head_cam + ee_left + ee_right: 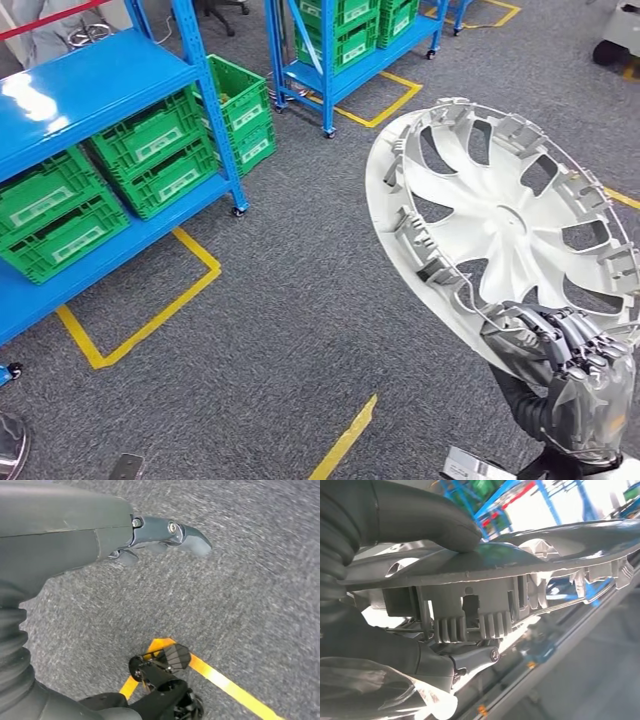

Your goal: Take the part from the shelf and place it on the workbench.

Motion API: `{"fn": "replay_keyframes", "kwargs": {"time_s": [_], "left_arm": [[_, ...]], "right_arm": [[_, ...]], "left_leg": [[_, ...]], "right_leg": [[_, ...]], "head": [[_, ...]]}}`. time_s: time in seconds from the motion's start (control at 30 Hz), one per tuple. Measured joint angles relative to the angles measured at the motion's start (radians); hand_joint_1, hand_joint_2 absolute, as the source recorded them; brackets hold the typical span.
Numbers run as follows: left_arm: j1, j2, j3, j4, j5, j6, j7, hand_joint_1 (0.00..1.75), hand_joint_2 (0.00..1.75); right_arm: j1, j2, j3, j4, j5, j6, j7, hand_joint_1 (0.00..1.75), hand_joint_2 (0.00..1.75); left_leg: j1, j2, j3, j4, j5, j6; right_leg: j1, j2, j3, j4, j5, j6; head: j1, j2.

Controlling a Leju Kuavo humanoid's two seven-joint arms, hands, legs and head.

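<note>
The part is a white wheel cover with curved spokes and clips around its rim, held tilted in the air at the right of the head view. My right hand grips its lower edge. In the right wrist view the thumb presses on one face of the cover's rim and the fingers close under the ribbed clips. My left hand hangs over the grey carpet with a finger stretched out and nothing in it.
A blue shelf rack with green crates stands at the left, and a second blue rack with crates farther back. Yellow tape lines mark the grey carpet; open floor lies between the racks and me.
</note>
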Motion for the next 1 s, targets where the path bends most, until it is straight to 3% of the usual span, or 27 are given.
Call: {"fn": "replay_keyframes", "kwargs": {"time_s": [0.07,0.1,0.13,0.17,0.2,0.23,0.3,0.37,0.43,0.47,0.5,0.57,0.63,0.67,0.7,0.77,0.83,0.87,0.93,1.0], "left_arm": [[0.002,0.003,-0.005,0.000,0.006,0.003,0.000,0.00,1.75],[0.004,0.003,-0.006,0.000,0.009,0.005,0.000,0.00,1.75],[0.006,0.004,-0.007,0.000,0.013,0.007,0.000,0.00,1.75],[0.007,0.005,-0.009,0.000,0.018,0.010,0.001,0.00,1.75],[0.007,0.007,-0.010,0.000,0.023,0.014,0.001,0.00,1.75],[0.007,0.008,-0.012,0.000,0.028,0.018,0.002,0.00,1.75],[0.009,0.011,-0.014,0.000,0.037,0.025,0.003,0.00,1.75],[0.011,0.013,-0.016,0.000,0.044,0.028,0.004,0.00,1.75],[0.013,0.012,-0.018,0.000,0.049,0.030,0.005,0.00,1.75],[0.013,0.011,-0.020,0.000,0.050,0.031,0.006,0.00,1.75],[0.014,0.011,-0.021,0.000,0.052,0.031,0.006,0.00,1.75],[0.018,0.011,-0.022,0.000,0.055,0.031,0.008,0.00,1.75],[0.025,0.011,-0.021,0.000,0.057,0.031,0.009,0.00,1.75],[0.027,0.010,-0.021,0.000,0.057,0.031,0.009,0.00,1.75],[0.028,0.010,-0.022,0.000,0.057,0.031,0.010,0.00,1.75],[0.026,0.010,-0.022,0.000,0.057,0.031,0.010,0.00,1.75],[0.025,0.010,-0.022,0.000,0.060,0.033,0.011,0.00,1.75],[0.025,0.010,-0.022,0.000,0.062,0.034,0.011,0.00,1.75],[0.026,0.010,-0.021,-0.002,0.068,0.036,0.013,0.00,1.75],[0.029,0.010,-0.021,-0.005,0.071,0.038,0.014,0.00,1.75]], "right_arm": [[-0.002,0.003,-0.003,-0.003,0.006,0.000,0.006,1.75,1.75],[-0.003,0.005,-0.005,-0.004,0.008,0.000,0.009,1.75,1.75],[-0.002,0.007,-0.007,-0.004,0.009,0.000,0.012,1.75,1.75],[0.000,0.009,-0.009,-0.004,0.009,0.000,0.014,1.75,1.75],[0.002,0.011,-0.011,-0.005,0.009,0.000,0.016,1.75,1.75],[0.004,0.014,-0.013,-0.006,0.008,-0.001,0.018,1.75,1.75],[0.008,0.019,-0.017,-0.012,0.008,-0.003,0.022,1.75,1.75],[0.013,0.023,-0.023,-0.020,0.009,-0.006,0.027,1.75,1.75],[0.023,0.025,-0.030,-0.032,0.009,-0.009,0.032,1.75,1.75],[0.029,0.027,-0.034,-0.038,0.009,-0.011,0.036,1.75,1.75],[0.034,0.028,-0.039,-0.043,0.008,-0.012,0.038,1.75,1.75],[0.040,0.030,-0.048,-0.052,0.008,-0.016,0.041,1.75,1.75],[0.045,0.033,-0.057,-0.058,0.008,-0.019,0.042,1.75,1.75],[0.049,0.034,-0.061,-0.060,0.007,-0.020,0.043,1.75,1.75],[0.053,0.034,-0.065,-0.061,0.007,-0.021,0.044,1.75,1.75],[0.058,0.036,-0.071,-0.065,0.007,-0.021,0.045,1.75,1.75],[0.061,0.039,-0.073,-0.069,0.007,-0.021,0.043,1.75,1.75],[0.062,0.041,-0.075,-0.071,0.007,-0.021,0.041,1.75,1.75],[0.063,0.048,-0.081,-0.073,0.006,-0.021,0.037,1.75,1.75],[0.064,0.056,-0.085,-0.074,0.008,-0.021,0.033,1.75,1.75]], "left_leg": [[0.005,-0.056,-0.045,0.111,-0.071,-0.007],[0.006,-0.069,-0.072,0.180,-0.104,-0.008],[0.006,-0.074,-0.092,0.230,-0.121,-0.007],[0.006,-0.076,-0.096,0.247,-0.118,-0.006],[0.006,-0.079,-0.084,0.226,-0.096,-0.003],[0.006,-0.090,-0.056,0.170,-0.059,0.001],[0.008,-0.146,0.004,0.041,0.001,0.013],[0.008,-0.182,0.029,-0.021,0.014,0.018],[0.009,-0.162,0.030,-0.032,0.013,0.020],[0.010,-0.148,0.030,-0.037,0.017,0.022],[0.012,-0.133,0.030,-0.042,0.022,0.025],[0.012,-0.102,0.029,-0.047,0.027,0.029],[0.009,-0.069,0.026,-0.046,0.027,0.030],[0.008,-0.052,0.026,-0.046,0.027,0.030],[0.008,-0.037,0.025,-0.045,0.027,0.029],[0.007,-0.010,0.027,-0.045,0.025,0.026],[0.002,0.009,0.028,-0.042,0.021,0.018],[-0.001,0.017,0.029,-0.041,0.020,0.013],[-0.002,0.033,0.031,-0.041,0.020,0.004],[0.001,0.009,0.026,-0.022,0.000,-0.007]], "right_leg": [[-0.001,0.021,-0.008,-0.001,0.007,-0.011],[0.000,0.034,-0.013,0.000,0.010,-0.014],[0.001,0.047,-0.016,0.000,0.012,-0.016],[0.002,0.061,-0.019,0.001,0.015,-0.016],[0.003,0.076,-0.021,0.003,0.016,-0.015],[0.003,0.089,-0.022,0.004,0.018,-0.013],[0.003,0.115,-0.027,0.008,0.022,-0.008],[0.001,0.139,-0.040,0.012,0.028,0.003],[-0.003,0.162,-0.053,0.011,0.038,0.018],[-0.003,0.154,-0.061,0.016,0.035,0.024],[-0.001,0.133,-0.074,0.037,0.021,0.028],[0.002,0.068,-0.124,0.139,-0.039,0.033],[0.000,0.039,-0.177,0.267,-0.094,0.040],[0.000,0.034,-0.185,0.294,-0.099,0.043],[-0.001,0.031,-0.171,0.280,-0.086,0.044],[-0.002,0.006,-0.090,0.149,-0.033,0.045],[0.002,-0.024,-0.019,0.033,-0.005,0.036],[0.004,-0.030,-0.007,0.011,-0.004,0.029],[0.008,-0.012,-0.010,0.009,-0.001,0.013],[0.006,0.005,-0.014,0.006,0.004,0.000]], "head": [[-0.002,0.000],[-0.002,0.000],[-0.002,0.000],[-0.002,0.000],[-0.002,0.000],[-0.002,0.000],[-0.002,0.000],[-0.001,0.000],[-0.002,0.000],[-0.001,0.000],[0.002,0.000],[0.007,0.000],[0.009,0.000],[0.009,0.000],[0.009,0.000],[0.009,0.000],[0.008,0.000],[0.008,0.000],[0.007,0.000],[0.007,0.000]]}}
